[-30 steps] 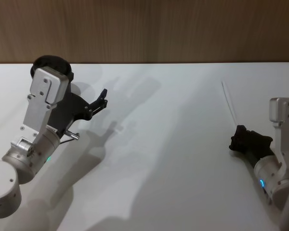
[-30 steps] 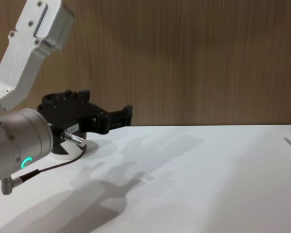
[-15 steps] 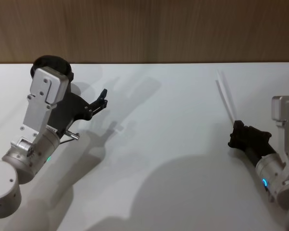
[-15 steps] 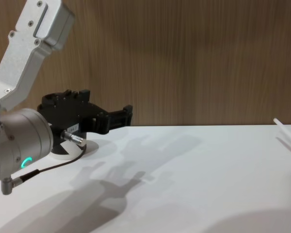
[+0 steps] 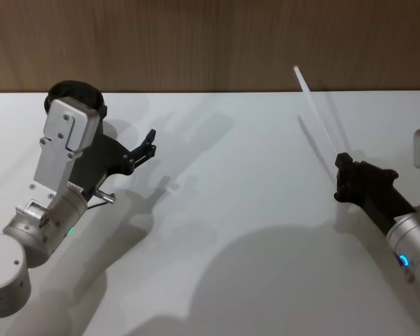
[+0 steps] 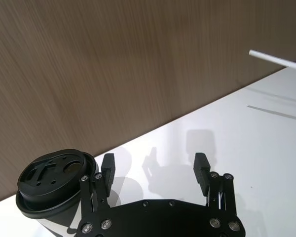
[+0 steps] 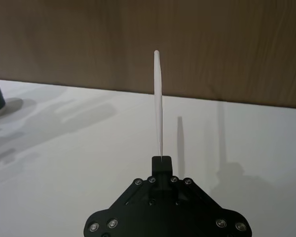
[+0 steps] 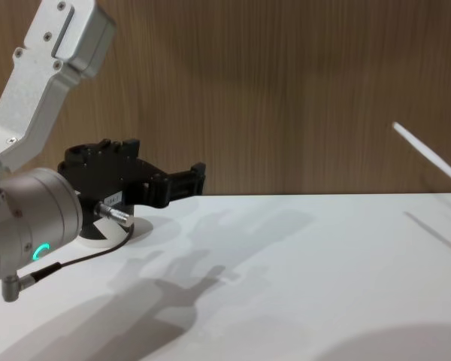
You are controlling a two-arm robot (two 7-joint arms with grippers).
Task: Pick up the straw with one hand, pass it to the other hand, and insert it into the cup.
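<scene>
**Holding the Straw Aloft at the Right**

Pinches the straw (image 5: 316,110) by its lower end, with the fingers of the right gripper (image 5: 342,166) clamped together on it, near the right edge of the head view. Slants up and leftward from there, free tip against the wood wall (image 5: 210,42), clear of the white table (image 5: 252,231). Pokes straight out past the jaws in the right wrist view. Hovers at the left of the frame with the left gripper (image 5: 148,143), fingers spread apart around nothing. Leaves the cup (image 5: 70,88) upright at upper left, lid on, just behind that arm and well apart from the straw.
</scene>
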